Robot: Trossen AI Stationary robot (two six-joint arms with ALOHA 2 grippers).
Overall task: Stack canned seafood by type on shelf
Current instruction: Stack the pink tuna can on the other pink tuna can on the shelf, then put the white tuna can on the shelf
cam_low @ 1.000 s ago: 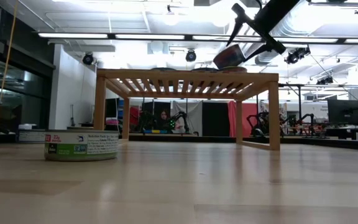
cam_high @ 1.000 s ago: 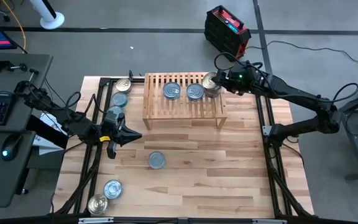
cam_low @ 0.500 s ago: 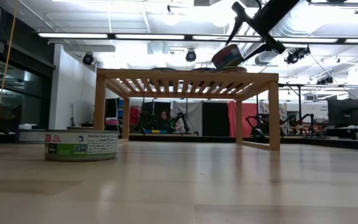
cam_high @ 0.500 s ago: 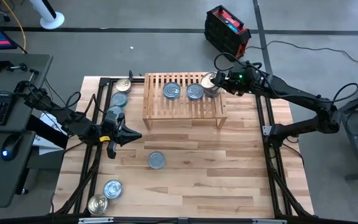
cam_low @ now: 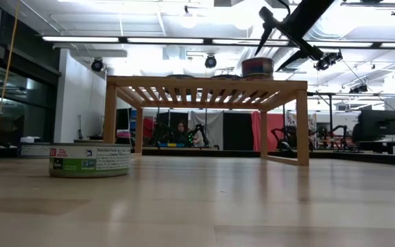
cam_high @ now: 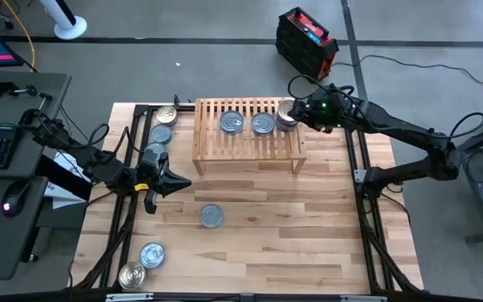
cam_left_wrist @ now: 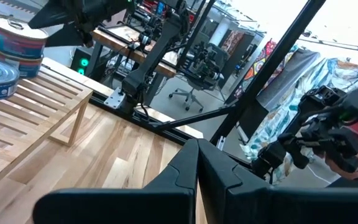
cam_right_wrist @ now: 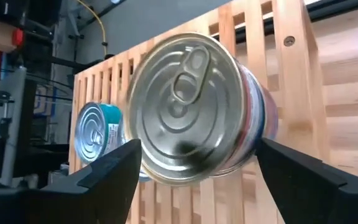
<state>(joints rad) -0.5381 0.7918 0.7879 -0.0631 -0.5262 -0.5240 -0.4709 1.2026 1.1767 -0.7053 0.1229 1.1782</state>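
Note:
The light-wood slatted shelf stands at the table's far side. Two bluish-lidded tins lie flat on its top. At the shelf's right end my right gripper is shut on a silver-lidded tin with a pull ring. In the left wrist view this tin appears to sit on another tin. My left gripper is shut and waits over the table's left side. More tins lie on the table. My right gripper has the pull-ring tin by its side wall, one finger on each side of it. The fingers slant down from the table's right. The tin sits level at the shelf's top. Its underside is hidden by the shelf's edge.
A black-and-red box lies on the floor beyond the table. Black rails run along the table's left and right edges. One tin stands on the table in front of the shelf. A keyboard and mouse sit on a desk to the left.
My right gripper has moved down a little toward the shelf's right end. The tin in it hung tilted just above the shelf top a second ago and now sits level there.

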